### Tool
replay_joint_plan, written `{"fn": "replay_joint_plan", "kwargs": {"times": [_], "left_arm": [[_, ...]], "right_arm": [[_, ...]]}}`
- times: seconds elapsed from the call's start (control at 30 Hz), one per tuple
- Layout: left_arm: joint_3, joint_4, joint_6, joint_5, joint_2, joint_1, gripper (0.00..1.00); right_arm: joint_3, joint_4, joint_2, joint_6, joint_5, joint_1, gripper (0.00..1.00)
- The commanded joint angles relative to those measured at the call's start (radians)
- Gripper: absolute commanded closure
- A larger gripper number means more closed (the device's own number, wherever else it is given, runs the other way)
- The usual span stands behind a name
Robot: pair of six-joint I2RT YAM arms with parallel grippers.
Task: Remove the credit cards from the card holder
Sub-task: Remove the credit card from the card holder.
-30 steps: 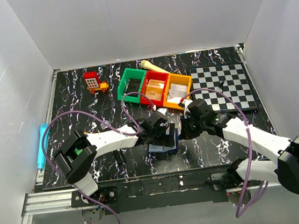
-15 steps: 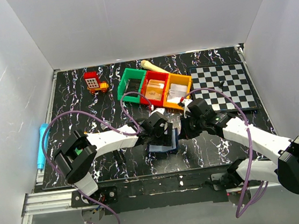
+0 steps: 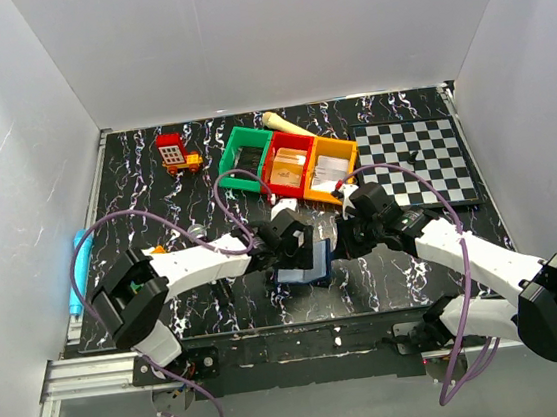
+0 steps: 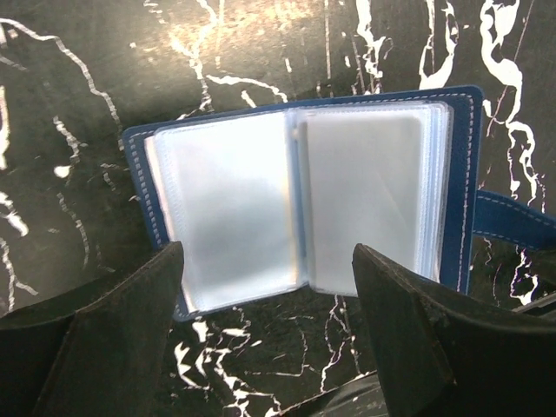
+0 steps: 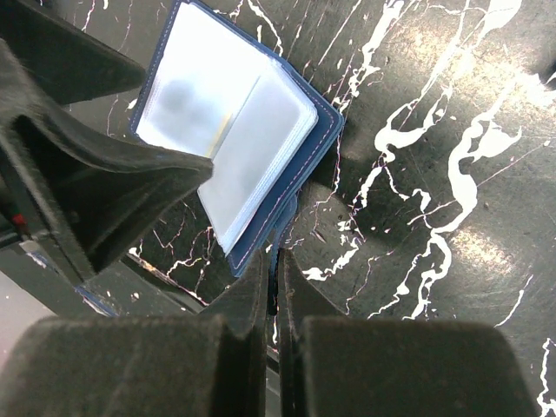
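While left arm (image 3: 199, 261) has swung outward, card holder (image 4: 304, 200) lies open on table (image 4: 87, 69), framed by spread left end effector (image 4: 268, 261); right end effector (image 5: 274, 265) pressed together beside holder's edge.

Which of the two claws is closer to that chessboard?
The right gripper. It is shut, just off the chessboard's near-left corner, on the side toward the arms. The left gripper, open, hangs over the card holder, farther left of the board.

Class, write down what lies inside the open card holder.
Cloudy plastic sleeves fill both halves of the card holder; they hide their contents. Fingers of the left tool cover its lower corners.
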Motion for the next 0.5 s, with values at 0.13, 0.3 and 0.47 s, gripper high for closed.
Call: {"fn": "replay_joint_plan", "kwargs": {"times": [0.13, 0.3, 0.47], "left_arm": [[-0.080, -0.009, -0.004, -0.059, -0.193, 0.049, 0.19], [-0.039, 0.093, 0.103, 0.102, -0.151, 0.037, 0.18], [0.018, 0.099, 0.131, 0.126, -0.078, -0.009, 0.18]], "right_arm": [[0.040, -0.013, -0.025, -0.018, -0.015, 0.005, 0.99], [0.055, -0.022, -0.028, -0.028, -0.016, 0.005, 0.99], [0.074, -0.039, -0.034, -0.032, -0.019, 0.007, 0.99]]}}
